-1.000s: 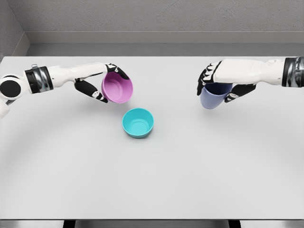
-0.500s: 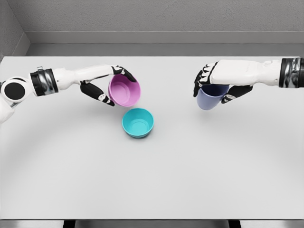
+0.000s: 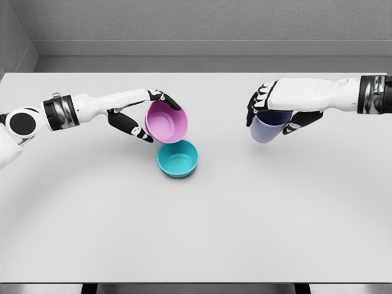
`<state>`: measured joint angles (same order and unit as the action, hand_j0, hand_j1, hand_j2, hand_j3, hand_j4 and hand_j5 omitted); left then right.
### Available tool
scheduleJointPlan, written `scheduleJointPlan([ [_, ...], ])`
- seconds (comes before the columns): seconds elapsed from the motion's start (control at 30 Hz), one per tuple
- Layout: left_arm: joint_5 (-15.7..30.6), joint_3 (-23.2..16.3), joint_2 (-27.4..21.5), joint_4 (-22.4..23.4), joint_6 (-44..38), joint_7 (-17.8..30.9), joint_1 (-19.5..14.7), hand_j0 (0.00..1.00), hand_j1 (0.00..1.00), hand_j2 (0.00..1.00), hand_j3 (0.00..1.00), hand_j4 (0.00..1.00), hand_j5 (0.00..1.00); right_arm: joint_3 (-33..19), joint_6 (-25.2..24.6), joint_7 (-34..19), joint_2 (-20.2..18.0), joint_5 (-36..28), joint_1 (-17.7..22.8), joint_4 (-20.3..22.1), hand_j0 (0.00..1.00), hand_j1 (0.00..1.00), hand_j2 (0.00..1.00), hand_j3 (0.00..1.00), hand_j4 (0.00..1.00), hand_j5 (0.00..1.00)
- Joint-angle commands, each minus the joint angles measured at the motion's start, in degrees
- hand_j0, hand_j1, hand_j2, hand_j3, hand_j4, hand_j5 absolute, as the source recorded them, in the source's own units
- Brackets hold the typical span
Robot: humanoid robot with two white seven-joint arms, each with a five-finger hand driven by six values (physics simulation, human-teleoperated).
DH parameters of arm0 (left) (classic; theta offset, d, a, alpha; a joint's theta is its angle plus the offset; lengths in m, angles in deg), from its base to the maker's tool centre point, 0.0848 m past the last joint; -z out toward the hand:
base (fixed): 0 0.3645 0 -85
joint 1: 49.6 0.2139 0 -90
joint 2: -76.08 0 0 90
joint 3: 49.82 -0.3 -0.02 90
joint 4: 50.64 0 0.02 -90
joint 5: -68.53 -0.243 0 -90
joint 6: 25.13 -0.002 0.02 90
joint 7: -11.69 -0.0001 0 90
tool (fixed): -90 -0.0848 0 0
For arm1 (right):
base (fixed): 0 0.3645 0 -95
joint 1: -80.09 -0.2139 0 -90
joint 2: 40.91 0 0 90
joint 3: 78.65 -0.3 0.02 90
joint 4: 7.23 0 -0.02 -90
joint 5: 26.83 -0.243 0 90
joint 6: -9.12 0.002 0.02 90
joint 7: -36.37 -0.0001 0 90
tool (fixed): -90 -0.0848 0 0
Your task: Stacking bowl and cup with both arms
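Two bowls, one cup: the left hand (image 3: 138, 116) grips the pink bowl (image 3: 166, 121), tilted, just above the teal bowl (image 3: 178, 158) resting mid-worktop (image 3: 245, 214). The right hand (image 3: 275, 110) clasps the blue cup (image 3: 267, 127), well apart to the right; the worktop's edges lie far off

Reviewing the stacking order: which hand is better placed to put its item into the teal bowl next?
Left. The left hand holds the pink bowl tilted just above the teal bowl; the right hand holds the blue cup well off to the side.
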<state>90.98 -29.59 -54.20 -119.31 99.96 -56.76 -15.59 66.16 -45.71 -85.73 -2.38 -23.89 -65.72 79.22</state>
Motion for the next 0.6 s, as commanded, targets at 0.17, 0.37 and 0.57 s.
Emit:
scheduleJointPlan([
  [0.17, 1.55, 0.16, -0.23, -2.0, -0.09, -0.02, 0.62, 0.76, 0.76, 0.76, 0.76, 0.76, 0.76, -0.58, -0.17, 0.02, 0.05, -0.48, -0.09, 0.38, 0.63, 0.63, 0.63, 0.63, 0.63, 0.63],
  [0.37, 3.04, 0.16, -0.41, -3.4, -0.09, -0.02, 1.06, 0.76, 0.76, 0.76, 0.76, 0.76, 0.76, -0.58, -0.17, 0.46, 0.23, -0.48, 0.0, 1.44, 0.63, 0.63, 0.63, 0.63, 0.63, 0.63],
  [0.57, 3.92, 0.25, -0.23, -3.49, -0.09, -0.02, 1.85, 0.76, 0.76, 0.76, 0.76, 0.76, 0.76, -0.58, -0.17, 0.81, 0.4, -0.48, -0.09, 1.61, 0.63, 0.63, 0.63, 0.63, 0.63, 0.63],
])
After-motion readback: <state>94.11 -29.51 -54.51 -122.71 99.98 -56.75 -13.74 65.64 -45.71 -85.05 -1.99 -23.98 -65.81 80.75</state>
